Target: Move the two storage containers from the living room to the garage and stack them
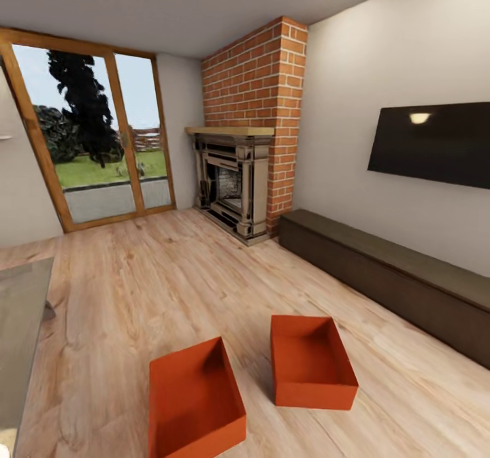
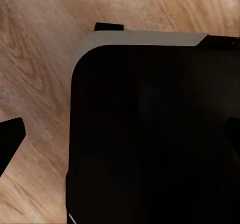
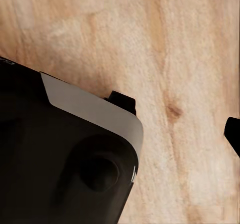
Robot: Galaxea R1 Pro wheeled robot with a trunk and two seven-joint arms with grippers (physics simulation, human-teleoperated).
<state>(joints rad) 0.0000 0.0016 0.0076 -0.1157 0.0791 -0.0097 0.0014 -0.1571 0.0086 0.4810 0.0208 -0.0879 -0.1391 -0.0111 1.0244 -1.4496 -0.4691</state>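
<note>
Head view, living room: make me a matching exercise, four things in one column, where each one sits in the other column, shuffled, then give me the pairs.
Things:
1. two storage containers
2. fireplace
3. black screen
4. low cabinet

Places:
A. mounted on the white wall
B. at the foot of the red-brick column
C. on the wood-plank floor, nearest the camera
D. along the wall under the screen

Pairs: 1-C, 2-B, 3-A, 4-D

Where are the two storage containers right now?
In the head view, both storage containers sit side by side on the wood-plank floor, low in centre frame, before the long dark cabinet.
</note>
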